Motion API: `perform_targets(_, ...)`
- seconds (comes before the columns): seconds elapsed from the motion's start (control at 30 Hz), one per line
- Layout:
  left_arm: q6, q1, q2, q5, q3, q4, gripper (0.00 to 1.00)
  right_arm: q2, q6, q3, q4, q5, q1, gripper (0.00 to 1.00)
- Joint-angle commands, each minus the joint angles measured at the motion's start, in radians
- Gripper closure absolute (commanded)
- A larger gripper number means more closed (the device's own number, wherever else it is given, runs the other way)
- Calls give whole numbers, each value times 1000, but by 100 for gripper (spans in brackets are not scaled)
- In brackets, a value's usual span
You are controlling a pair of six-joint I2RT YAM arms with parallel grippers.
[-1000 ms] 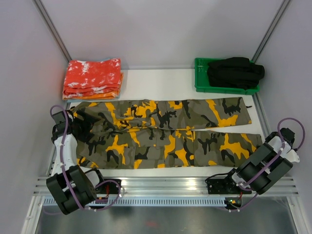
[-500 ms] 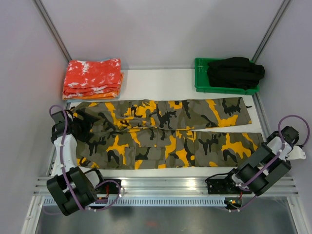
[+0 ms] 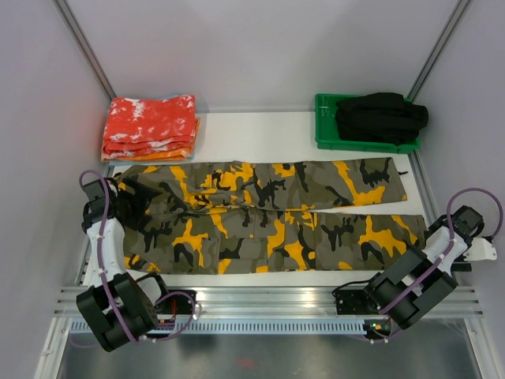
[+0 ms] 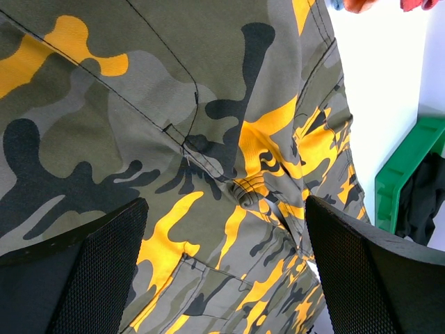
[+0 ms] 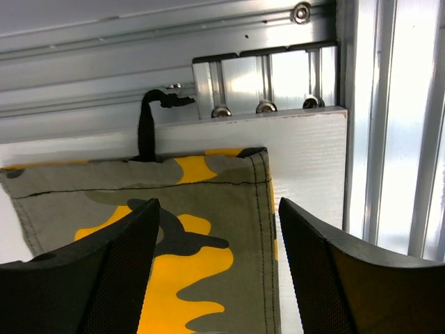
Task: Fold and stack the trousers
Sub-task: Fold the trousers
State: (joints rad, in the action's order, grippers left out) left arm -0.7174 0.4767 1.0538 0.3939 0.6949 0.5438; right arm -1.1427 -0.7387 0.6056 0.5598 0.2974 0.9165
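The trousers (image 3: pixel 268 217) lie flat along the table (image 3: pixel 260 126), legs side by side. The left fingers (image 4: pixel 90 278) hang wide apart over the waist end, and the right fingers (image 5: pixel 104 278) are apart above a leg hem. The soft, limp cloth will likely sag, so the stitched hem and waistband look like the surest holds.

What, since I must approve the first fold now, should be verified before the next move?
1. Trousers spread flat, legs side by side: ok.
2. Left gripper open over the waist end: ok.
3. Right gripper open over the near leg's hem corner: ok.
4. Cloth pinched by either gripper: not ok, neither holds anything.
5. Black cord at the hem lying loose, not snagged: cannot tell.
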Motion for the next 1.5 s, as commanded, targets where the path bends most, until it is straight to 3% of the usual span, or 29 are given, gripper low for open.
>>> perform_targets(0.0, -2, 8, -25, -20, 35, -4, 0, -9, 1, -35, -12, 19, 5, 24)
perform_targets(0.5, -13, 8, -11, -32, 34, -7, 0, -152, -57, -37, -15, 62, 5, 26)
perform_targets(0.6, -19, 7, -8, -30, 37, -7, 0, -164, -63, -43, -23, 80, 7, 32)
perform_targets(0.7, -20, 7, -11, -40, 37, 1, 0, -169, -57, -69, -60, 65, 7, 53)
perform_targets(0.87, -17, 8, -17, -58, 41, 21, 0, -161, -45, -79, -78, 43, 8, 99)
perform_targets(1.1, -70, 8, -40, -113, 74, 128, 1, -150, -18, -75, -90, 5, 8, 100)
perform_targets(1.33, -223, 10, -185, -565, 115, 398, 0, -186, -27, -69, -141, -84, 7, 100)
perform_targets(1.47, -330, 11, -178, -619, 35, 407, 0, -224, -47, -58, -178, -170, 7, 100)
